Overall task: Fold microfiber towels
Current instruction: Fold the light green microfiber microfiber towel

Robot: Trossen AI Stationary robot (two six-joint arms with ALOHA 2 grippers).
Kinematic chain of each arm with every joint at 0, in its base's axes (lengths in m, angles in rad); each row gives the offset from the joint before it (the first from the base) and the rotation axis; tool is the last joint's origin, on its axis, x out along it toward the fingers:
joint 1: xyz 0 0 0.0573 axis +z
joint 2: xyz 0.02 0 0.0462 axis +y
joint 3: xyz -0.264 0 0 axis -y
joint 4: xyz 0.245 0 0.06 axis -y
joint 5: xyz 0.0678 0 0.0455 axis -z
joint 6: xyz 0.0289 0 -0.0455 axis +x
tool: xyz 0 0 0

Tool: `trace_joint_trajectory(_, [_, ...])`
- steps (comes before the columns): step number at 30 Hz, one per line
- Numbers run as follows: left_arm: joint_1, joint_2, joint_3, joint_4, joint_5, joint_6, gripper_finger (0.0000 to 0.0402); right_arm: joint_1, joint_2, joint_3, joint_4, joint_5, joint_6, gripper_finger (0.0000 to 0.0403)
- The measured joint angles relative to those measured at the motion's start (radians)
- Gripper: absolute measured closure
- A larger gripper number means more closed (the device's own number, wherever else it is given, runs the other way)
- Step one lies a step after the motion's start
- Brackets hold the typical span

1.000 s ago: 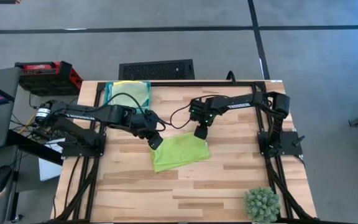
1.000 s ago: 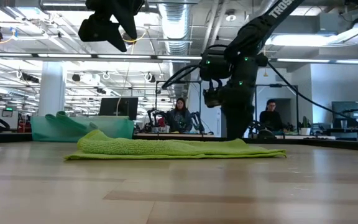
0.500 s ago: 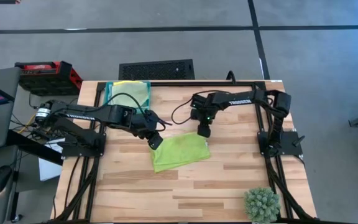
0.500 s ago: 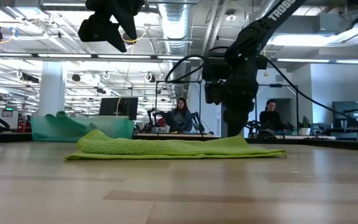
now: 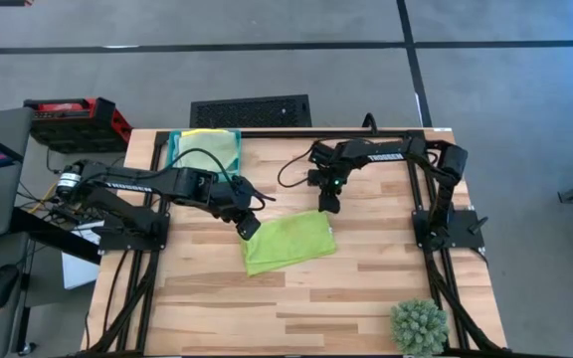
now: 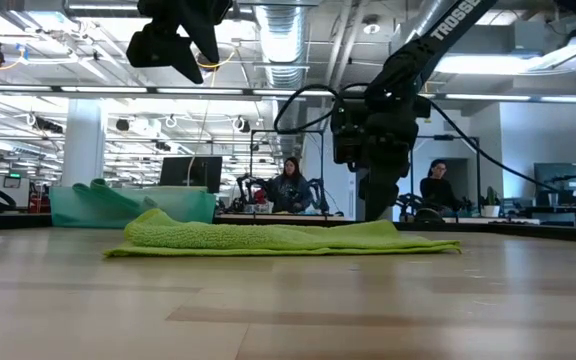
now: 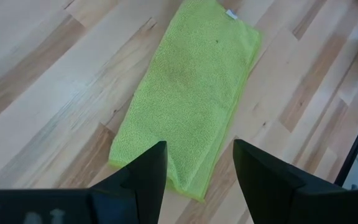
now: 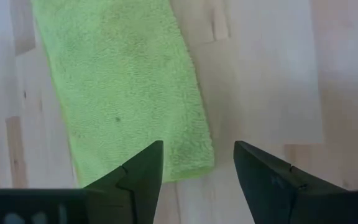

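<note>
At the lime green towel's (image 5: 288,242) left corner, the left gripper (image 5: 249,225) hovers with fingers spread, holding nothing. Mid-table, the towel lies folded flat. Just past its far right corner, the right gripper (image 5: 328,203) hangs above, fingers likewise spread and empty.

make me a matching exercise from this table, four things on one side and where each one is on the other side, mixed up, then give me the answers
Things
1. lime green towel
2. teal tray
3. spiky plant
4. red case

Places
A. off the table, beyond its back left corner
B. front right corner of the table
D. back left of the table, holding folded cloths
C. middle of the table, lying folded flat

Pairs: 1-C, 2-D, 3-B, 4-A
</note>
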Motion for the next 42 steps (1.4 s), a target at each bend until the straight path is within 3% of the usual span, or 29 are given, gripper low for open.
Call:
trace_joint_trajectory(5, [0.000,0.000,0.000,-0.001,0.000,0.006,0.0226,0.033,0.002,0.000,0.014,0.006,-0.012,0.0182])
trace_joint_trajectory(15, [0.000,0.000,0.000,-0.003,0.001,0.035,0.0226,0.092,0.055,0.003,0.049,0.144,-0.001,0.0182])
trace_joint_trajectory(21, [0.000,0.000,0.000,-0.005,0.002,0.035,0.0226,0.116,0.052,0.003,0.042,0.172,0.024,0.0189])
trace_joint_trajectory(25, [0.000,0.000,0.000,-0.007,0.004,0.036,0.0226,0.128,0.054,0.003,0.036,0.198,0.061,0.0241])
trace_joint_trajectory(31, [-0.024,0.005,0.000,-0.031,-0.002,0.036,0.0226,0.133,0.055,0.002,0.026,0.200,0.127,0.0381])
trace_joint_trajectory(42, [-0.163,0.221,-0.001,-0.049,-0.107,0.179,0.0226,0.134,0.061,0.061,-0.051,0.176,0.150,0.0395])
